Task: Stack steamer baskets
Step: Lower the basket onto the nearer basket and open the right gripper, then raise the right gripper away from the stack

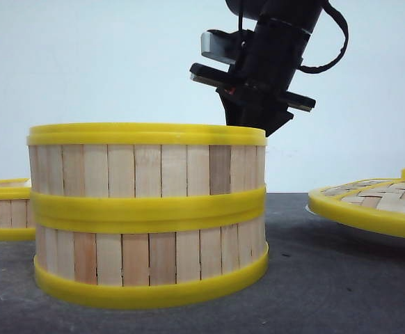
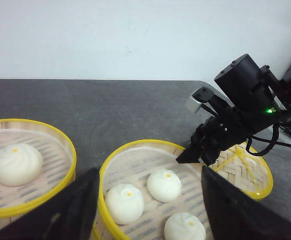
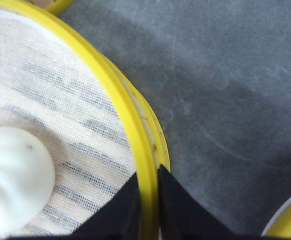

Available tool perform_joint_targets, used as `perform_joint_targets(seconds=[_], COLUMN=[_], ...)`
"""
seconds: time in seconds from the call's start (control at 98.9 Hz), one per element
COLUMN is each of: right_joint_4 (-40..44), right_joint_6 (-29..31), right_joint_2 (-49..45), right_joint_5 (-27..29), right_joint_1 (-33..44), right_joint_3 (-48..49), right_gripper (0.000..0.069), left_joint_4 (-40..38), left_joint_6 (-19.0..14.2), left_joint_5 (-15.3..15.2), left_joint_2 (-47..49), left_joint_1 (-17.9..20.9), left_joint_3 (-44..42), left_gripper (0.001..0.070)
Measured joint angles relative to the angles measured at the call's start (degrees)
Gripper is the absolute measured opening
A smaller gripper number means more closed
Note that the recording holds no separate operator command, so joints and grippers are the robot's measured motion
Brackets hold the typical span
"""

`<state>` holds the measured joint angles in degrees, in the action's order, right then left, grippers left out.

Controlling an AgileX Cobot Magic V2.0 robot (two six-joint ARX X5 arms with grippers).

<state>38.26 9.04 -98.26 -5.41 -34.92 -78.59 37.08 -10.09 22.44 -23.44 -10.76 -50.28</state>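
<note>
Now the right gripper (image 3: 146, 200) pinches the top basket (image 1: 147, 163) by its rim — seat it square before letting go; left gripper (image 2: 145, 210) gapes wide.

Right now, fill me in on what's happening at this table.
Two steamer baskets already sit stacked in the middle of the table, the top one holding three steamed buns. The right tool is shut on the top basket's yellow rim. The left tool hangs open over the stack, holding nothing. A third basket with one bun waits on the left, unstacked, and the woven lid lies to the right.
</note>
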Motion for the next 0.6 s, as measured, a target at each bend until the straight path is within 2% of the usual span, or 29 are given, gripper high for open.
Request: perform_joint_targets(seconds=[0.263, 0.303, 0.384, 0.435, 0.496, 0.597], right_joint_4=[-0.20, -0.46, -2.01, -2.51, -3.28, -5.09], right_joint_6=[0.00, 0.04, 0.20, 0.24, 0.24, 0.22], right_joint_2=[0.00, 0.00, 0.00, 0.04, 0.48, 3.96], right_joint_5=[0.09, 0.00, -0.02, -0.02, -0.04, 0.39], right_joint_1=[0.00, 0.00, 0.00, 0.00, 0.11, 0.48], right_joint_3=[0.00, 0.00, 0.00, 0.00, 0.00, 0.07], right_gripper=[0.0031, 0.0067, 0.0210, 0.0268, 0.0301, 0.0316], left_joint_4=[0.00, 0.00, 0.00, 0.00, 0.00, 0.00], left_joint_6=[0.02, 0.02, 0.17, 0.50, 0.72, 1.09], left_joint_5=[0.00, -0.02, -0.02, -0.02, -0.02, -0.02], left_joint_2=[0.00, 0.02, 0.00, 0.00, 0.00, 0.00], left_joint_1=[0.00, 0.00, 0.00, 0.00, 0.00, 0.00], left_joint_3=[0.00, 0.00, 0.00, 0.00, 0.00, 0.00], left_gripper=[0.0388, 0.0388, 0.0388, 0.0388, 0.0388, 0.0388])
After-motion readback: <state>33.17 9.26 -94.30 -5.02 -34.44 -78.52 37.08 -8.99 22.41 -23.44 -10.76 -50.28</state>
